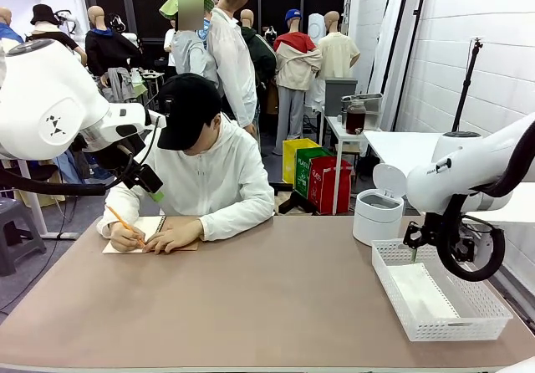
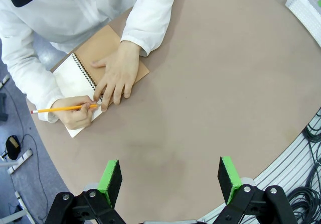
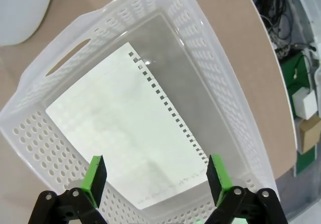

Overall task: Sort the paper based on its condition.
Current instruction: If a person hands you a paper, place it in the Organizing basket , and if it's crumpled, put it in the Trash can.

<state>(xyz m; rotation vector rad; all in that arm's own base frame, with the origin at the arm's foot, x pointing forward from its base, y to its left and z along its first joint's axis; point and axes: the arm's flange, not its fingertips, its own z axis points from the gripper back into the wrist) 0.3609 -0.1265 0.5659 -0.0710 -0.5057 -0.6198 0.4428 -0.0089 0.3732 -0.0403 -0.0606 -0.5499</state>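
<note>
Green-padded right tool point(image 3: 156, 176) gapes above smooth, notch-edged sheet point(image 3: 125, 133) in mesh basket point(image 3: 30, 133).

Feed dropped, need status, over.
Left pincer open, empty. Right pincer open above white plastic mesh basket. Smooth white paper sheet lies flat inside. No obstruction.

Front camera looks across the table point(image 1: 251, 306) at the person point(image 1: 209, 172) at its far edge. Left wrist camera looks down from high on the notebook point(image 2: 108, 45), right wrist camera closely into the basket point(image 3: 210, 53). The front view shares both.

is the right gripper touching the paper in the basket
Apart. In the front view the open right gripper hangs above the basket rim, while the paper sheet lies flat on its floor.
</note>
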